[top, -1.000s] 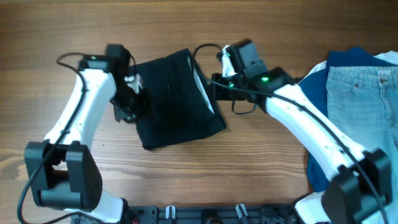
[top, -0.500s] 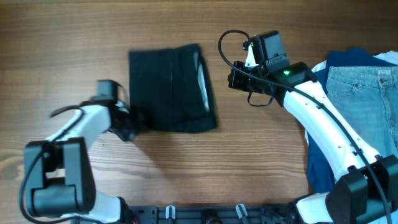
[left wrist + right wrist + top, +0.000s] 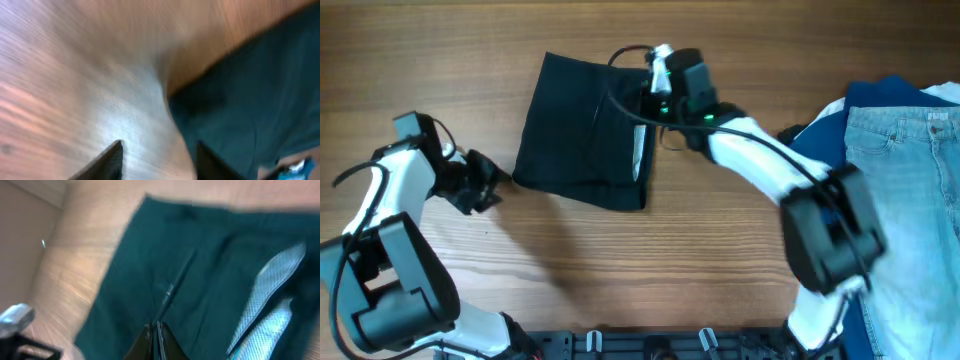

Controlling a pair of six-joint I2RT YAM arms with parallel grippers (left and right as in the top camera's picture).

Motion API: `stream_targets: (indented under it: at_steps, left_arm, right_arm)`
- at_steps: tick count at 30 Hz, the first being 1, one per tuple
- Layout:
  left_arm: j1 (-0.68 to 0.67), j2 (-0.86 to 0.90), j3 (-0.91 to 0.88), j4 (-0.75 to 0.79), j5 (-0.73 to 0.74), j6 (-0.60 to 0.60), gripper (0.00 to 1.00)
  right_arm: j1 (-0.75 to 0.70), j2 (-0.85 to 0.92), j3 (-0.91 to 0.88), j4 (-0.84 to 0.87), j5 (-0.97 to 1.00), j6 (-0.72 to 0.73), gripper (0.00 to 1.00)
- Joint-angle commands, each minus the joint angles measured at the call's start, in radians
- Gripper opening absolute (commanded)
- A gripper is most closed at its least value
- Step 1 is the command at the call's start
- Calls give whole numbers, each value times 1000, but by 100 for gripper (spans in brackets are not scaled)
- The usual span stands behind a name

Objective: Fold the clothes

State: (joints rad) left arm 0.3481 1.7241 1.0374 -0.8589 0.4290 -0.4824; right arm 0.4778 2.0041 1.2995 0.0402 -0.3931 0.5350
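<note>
Two arms bracket one black garment, and from where I stand the fold looks close to finished. Farthest left, the left pincer (image 3: 159,155) sits low over the bare desk (image 3: 720,270), just beside the cloth's left edge and off it. Its fingers stand apart with only wood between them, so it is released and holding nothing. My guess is that it sits there to take the cloth's near left corner.

Next comes the black shorts-like garment (image 3: 575,125), flat on the upper middle of the desk as a compact, slightly skewed rectangle. A strip of pale waistband lining (image 3: 640,150) peeks out along its right side, so that edge may want tucking or squaring.

Over that same side hangs the right pincer (image 3: 154,336), clenched, its fingers pressed together and pointing across the black cloth. Whether it pinches any fabric I cannot tell. A closed tip would suit pressing or nudging an edge.

Far right, a royal blue garment (image 3: 880,95) and light blue jeans (image 3: 910,180) lie heaped at the desk's edge, well apart from the work.
</note>
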Motion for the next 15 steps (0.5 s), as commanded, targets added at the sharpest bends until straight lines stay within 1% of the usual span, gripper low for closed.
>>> stream_targets:
  at_steps: [1, 3, 4, 5, 6, 7, 9, 15]
  left_arm:
    - [-53, 2, 4, -65, 73, 60, 61]
    - [-88, 2, -6, -66, 72, 56, 69]
    - [-96, 5, -12, -62, 72, 51, 71]
    - [-103, 8, -22, -55, 71, 27, 83]
    - [-104, 10, -34, -43, 71, 0, 99]
    - [-104, 10, -50, -19, 71, -28, 100]
    - [-104, 11, -99, 67, 71, -75, 100]
    - [-104, 12, -231, 274, 84, -219, 100]
  right_arm:
    - [-18, 132, 3, 14, -55, 74, 5]
    - [-41, 149, 3, -95, -15, 116, 4]
    - [-47, 149, 3, -149, 11, 127, 4]
    - [-51, 147, 3, -201, 20, 130, 4]
    - [-51, 146, 3, -246, 21, 144, 4]
    - [-51, 146, 3, -305, 33, 172, 4]
    - [-33, 146, 3, -459, 62, 275, 5]
    - [27, 131, 3, -612, 30, 359, 4]
